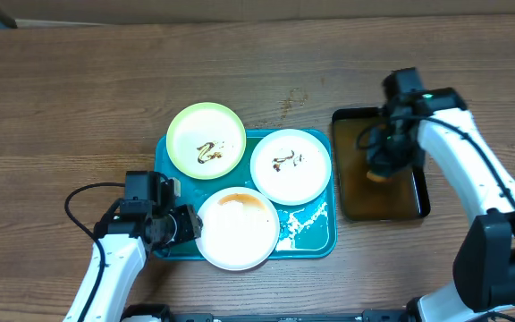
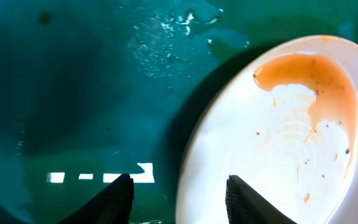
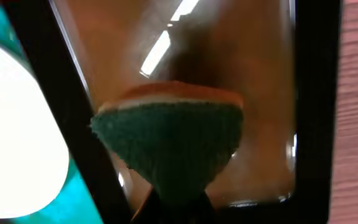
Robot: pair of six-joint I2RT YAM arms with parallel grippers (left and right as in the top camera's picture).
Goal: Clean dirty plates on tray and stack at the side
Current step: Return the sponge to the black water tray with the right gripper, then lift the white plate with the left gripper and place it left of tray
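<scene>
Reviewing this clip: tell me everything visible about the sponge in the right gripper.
The sponge has a dark green scouring face with a thin orange layer behind it. Pinched at its narrow end in the right gripper, jaws shut on it, it fans into a wedge. It hangs over the brownish water in the black tray; whether it touches the water is unclear.
</scene>
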